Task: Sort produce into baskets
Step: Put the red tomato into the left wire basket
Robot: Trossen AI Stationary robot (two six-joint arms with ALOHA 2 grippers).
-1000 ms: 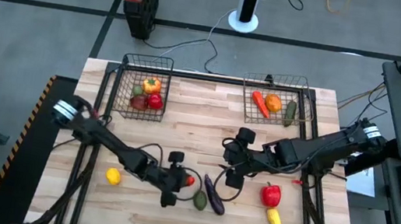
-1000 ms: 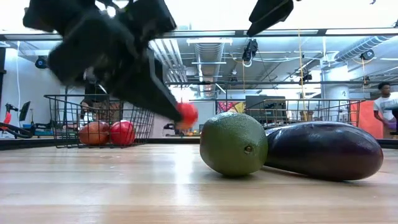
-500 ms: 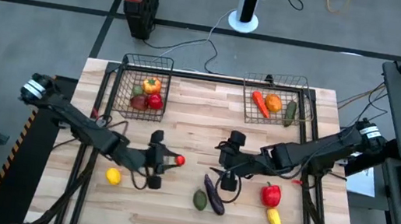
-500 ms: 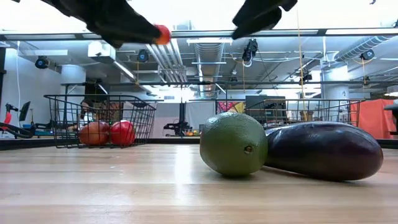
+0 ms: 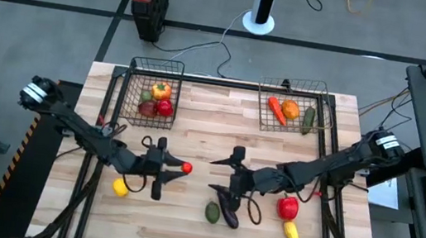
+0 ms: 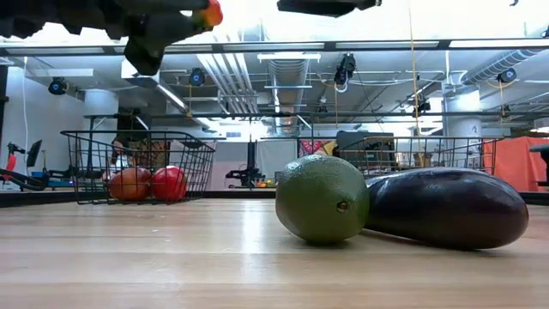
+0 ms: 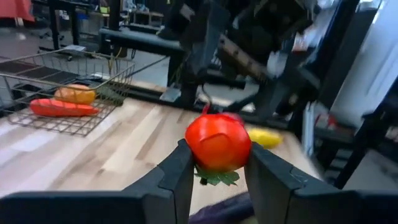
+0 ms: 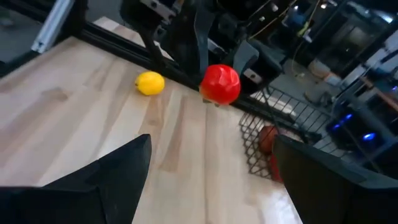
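L gripper (image 5: 177,166) has drifted a bit left of where it was, clamped on small red tomato (image 5: 187,168), lifted, mid-left of frame. R gripper (image 5: 226,175) moved lower-left, fingers wide apart, empty, over eggplant (image 5: 228,204). 2 baskets: left basket (image 5: 153,67), right basket (image 5: 294,87). Loose: 1 lemon (image 5: 120,188), 1 avocado (image 5: 212,212), 1 eggplant, 1 red pepper, 1 long yellow vegetable. No legible writing.

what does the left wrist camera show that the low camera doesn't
Only the left wrist view: the left gripper shut on a red tomato with a green leaf under it, and the far basket holding a carrot and an orange.
Only the low view: the avocado touching the eggplant, both on the table.
Both: the wooden table.
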